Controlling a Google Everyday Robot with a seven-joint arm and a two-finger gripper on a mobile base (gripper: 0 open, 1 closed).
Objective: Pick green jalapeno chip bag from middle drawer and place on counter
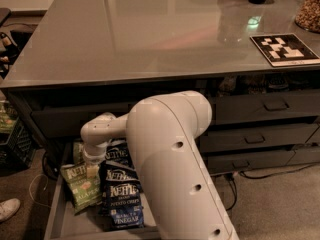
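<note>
Gripper (pixel 93 170) sits low in drawer (pixel 54 219), below bench's front-left corner, right on top of green bag (pixel 80 189) so I can grab from above. Can't tell if I'm spread or clamped. Blue bags (pixel 122 199) crowd it; counter (pixel 150 34) is the drop.

Gripper (pixel 92 171) in the middle drawer (pixel 56 219), visible to the left of the arm (pixel 170 169)
</note>
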